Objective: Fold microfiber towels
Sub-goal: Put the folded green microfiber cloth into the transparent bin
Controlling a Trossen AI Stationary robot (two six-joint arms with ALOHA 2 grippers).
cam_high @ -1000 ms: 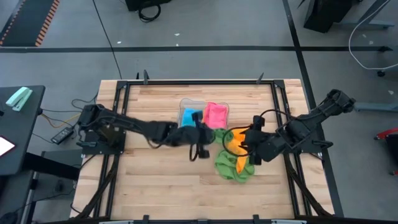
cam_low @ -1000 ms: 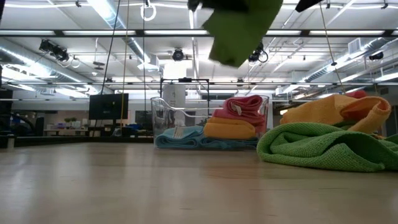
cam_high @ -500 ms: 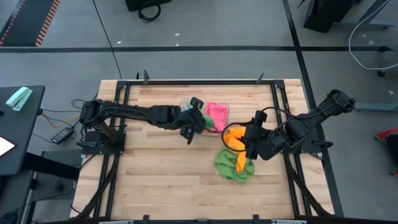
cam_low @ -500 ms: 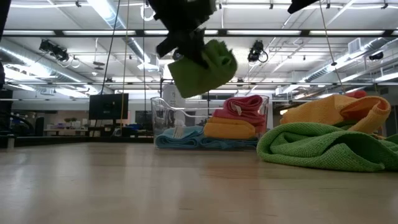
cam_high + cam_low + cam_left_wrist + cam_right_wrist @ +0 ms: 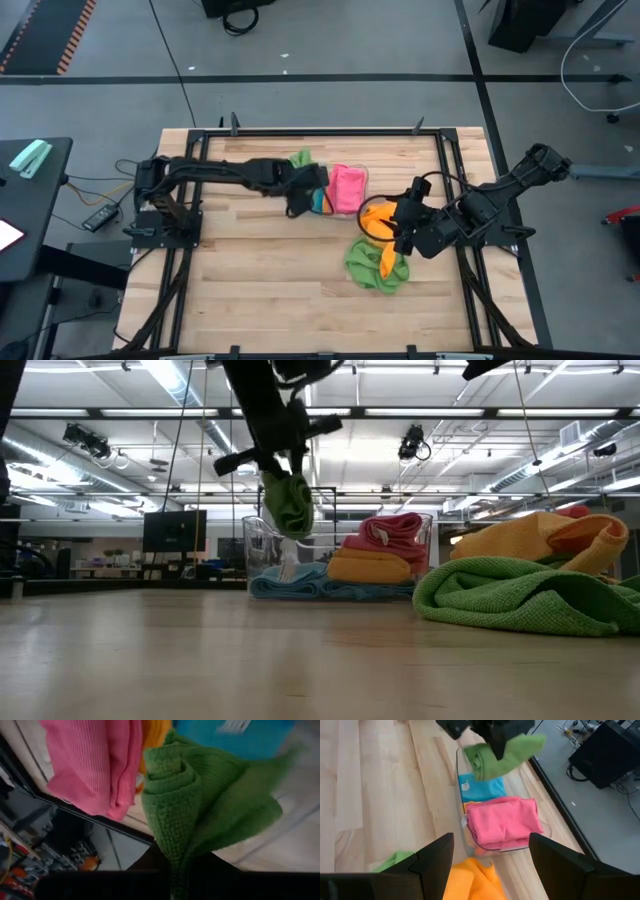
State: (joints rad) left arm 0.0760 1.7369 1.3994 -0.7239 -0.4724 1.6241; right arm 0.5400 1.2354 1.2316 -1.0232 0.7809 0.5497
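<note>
The high view sets out the whole wooden counter (image 5: 250,260). The left tool (image 5: 300,185) reaches over the clear plastic tray (image 5: 364,178) near the far edge, and the right tool (image 5: 398,232) hangs above a loose heap on the right half. Only the left wrist view shows the grip up close. There the left tool is clamped together on a rolled green towel (image 5: 195,805), a thick nubby coil with one flap trailing to the side. The low view shows something the overhead shot hides: that towel (image 5: 288,503) is in the air, dangling above the tray's left end. It also shows the layers inside the tray (image 5: 425,530).

The right wrist view looks between the right tool's own fingers (image 5: 435,857), which stand wide apart with nothing between them. Beyond them it shows the tray's contents from above.

By count there are six towels. In the tray lie three, all folded: a blue towel (image 5: 480,787), a pink towel (image 5: 502,822) and, under the pink one, a folded orange towel (image 5: 370,567). Outside the tray, below the right tool, lie two crumpled together: a loose orange towel (image 5: 378,220), touching the tray's corner, and a loose green towel (image 5: 372,268) nearer the front edge. The sixth is the held green one.
</note>
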